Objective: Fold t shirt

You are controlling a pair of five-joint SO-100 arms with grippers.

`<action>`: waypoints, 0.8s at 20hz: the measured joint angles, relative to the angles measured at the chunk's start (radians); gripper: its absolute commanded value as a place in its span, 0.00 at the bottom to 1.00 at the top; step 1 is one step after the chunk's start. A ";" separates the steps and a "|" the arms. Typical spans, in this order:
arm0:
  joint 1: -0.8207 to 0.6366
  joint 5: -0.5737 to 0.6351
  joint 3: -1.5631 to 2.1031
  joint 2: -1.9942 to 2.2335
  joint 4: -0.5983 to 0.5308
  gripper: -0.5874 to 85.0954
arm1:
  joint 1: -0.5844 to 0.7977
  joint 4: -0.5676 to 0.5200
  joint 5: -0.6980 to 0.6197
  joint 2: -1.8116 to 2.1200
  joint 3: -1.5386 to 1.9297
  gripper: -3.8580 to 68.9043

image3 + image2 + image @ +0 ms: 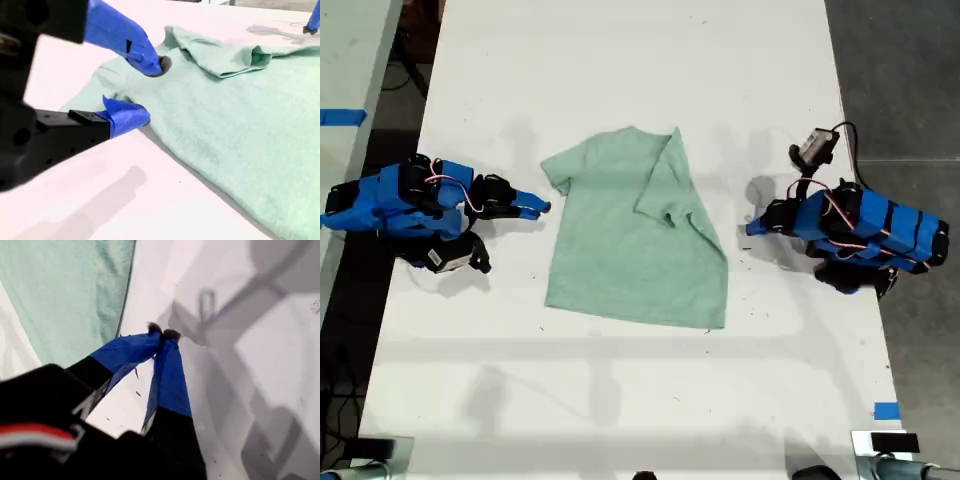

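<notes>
My second end effector (150,91) gapes at the shirt's (630,240) unfolded sleeve, likely to fold it inward, while my first end effector (162,333), clenched empty, rests over bare worktop (620,400) beside the folded side.

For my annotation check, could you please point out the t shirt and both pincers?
t shirt (620,250), exterior view, middle of its flat front.
my first pincer (162,333), first wrist view, between its touching tips.
my second pincer (149,92), second wrist view, midway between its parted tips.
</notes>
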 measured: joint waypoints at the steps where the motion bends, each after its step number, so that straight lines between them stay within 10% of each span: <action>1: 0.000 0.000 0.000 0.000 0.000 0.15 | 0.000 0.000 0.000 0.000 0.000 0.07; 16: 0.000 0.000 0.000 0.000 0.000 0.15 | 0.000 0.000 0.009 0.000 0.000 0.07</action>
